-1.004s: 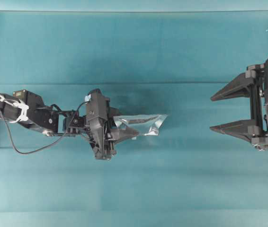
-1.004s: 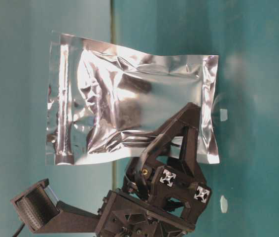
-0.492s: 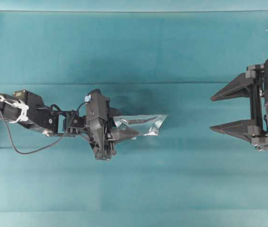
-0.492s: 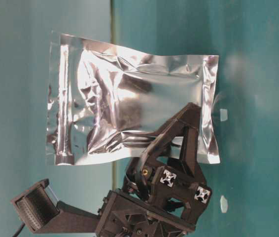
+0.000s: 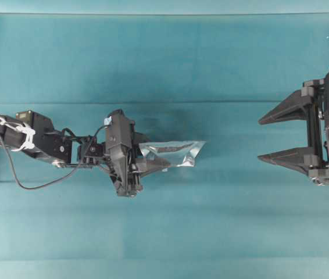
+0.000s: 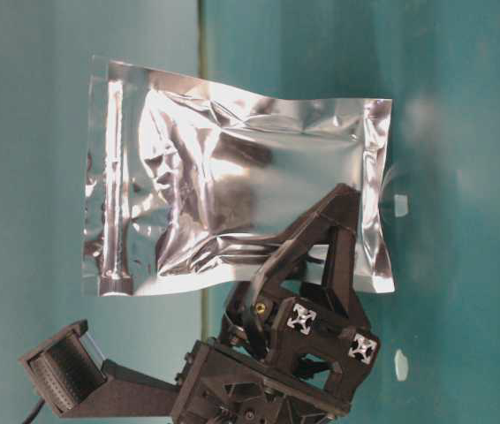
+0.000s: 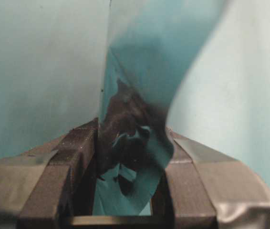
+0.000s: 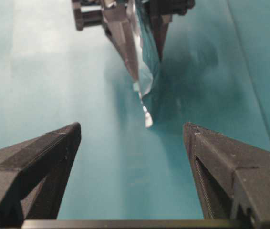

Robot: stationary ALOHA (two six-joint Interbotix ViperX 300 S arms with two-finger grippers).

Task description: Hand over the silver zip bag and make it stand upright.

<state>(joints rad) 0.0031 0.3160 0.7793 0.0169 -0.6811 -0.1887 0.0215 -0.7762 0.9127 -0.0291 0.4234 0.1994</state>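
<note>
L arm [image 5: 36, 142] outstretched — fingers [image 6: 307, 238] pinch silver zip bag [image 5: 176, 152].

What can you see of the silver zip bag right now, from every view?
The silver zip bag is a shiny, crinkled foil pouch, roughly rectangular, with a darker centre panel and a zip band along one short end. It is held upright on the teal table, edge-on in the overhead view, pinched between the fingers of the left hand near one long edge. Its free edge points toward the open right hand, which stands well apart from it. Nothing else touches it.
</note>
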